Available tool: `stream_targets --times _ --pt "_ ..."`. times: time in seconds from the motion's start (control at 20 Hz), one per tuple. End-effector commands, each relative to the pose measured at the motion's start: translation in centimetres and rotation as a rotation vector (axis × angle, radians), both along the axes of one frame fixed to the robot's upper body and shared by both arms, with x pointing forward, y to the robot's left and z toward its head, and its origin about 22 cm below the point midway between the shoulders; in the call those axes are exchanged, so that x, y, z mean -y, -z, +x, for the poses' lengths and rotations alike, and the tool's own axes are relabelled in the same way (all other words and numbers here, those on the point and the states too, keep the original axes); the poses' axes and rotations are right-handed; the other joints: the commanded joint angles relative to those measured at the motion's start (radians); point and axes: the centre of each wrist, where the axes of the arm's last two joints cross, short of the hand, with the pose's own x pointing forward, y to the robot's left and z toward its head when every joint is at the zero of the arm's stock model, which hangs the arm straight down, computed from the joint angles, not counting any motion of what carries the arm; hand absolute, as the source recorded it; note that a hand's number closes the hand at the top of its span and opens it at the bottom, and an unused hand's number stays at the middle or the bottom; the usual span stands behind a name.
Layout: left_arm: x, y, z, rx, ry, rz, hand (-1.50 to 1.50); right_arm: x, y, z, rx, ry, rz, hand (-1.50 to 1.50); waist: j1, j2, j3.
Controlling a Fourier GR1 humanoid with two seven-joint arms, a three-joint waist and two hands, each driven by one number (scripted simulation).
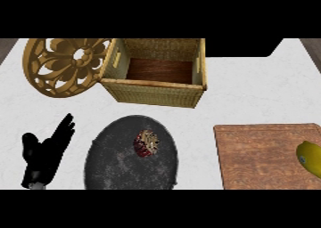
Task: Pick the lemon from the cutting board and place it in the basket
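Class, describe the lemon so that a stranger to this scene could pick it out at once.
Find the wooden cutting board at the view's lower right, diagonally below the wicker basket. The lemon lies on the board's right side. It is the only smooth, bright yellow thing; the dark plate next to the board holds something small and reddish.

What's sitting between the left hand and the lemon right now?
In the head view, a dark round plate carrying a small reddish item, then part of the cutting board, separate the left hand from the lemon.
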Motion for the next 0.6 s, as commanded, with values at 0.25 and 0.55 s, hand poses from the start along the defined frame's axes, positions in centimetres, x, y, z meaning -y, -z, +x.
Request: stream_targets --times 0.25,0.55 --pt "-0.7 3.3 -2.3 -0.185 -0.035 0.001 0.00 -0.2 4.5 -0.3 0.011 -0.007 0.011 -1.50 -0.001 0.013 -0.013" --pt "-1.5 2.0 -0.1 -0.174 -0.033 0.007 0.00 -0.5 4.2 2.1 0.028 -0.010 0.029 -1.50 0.005 0.015 -0.014"
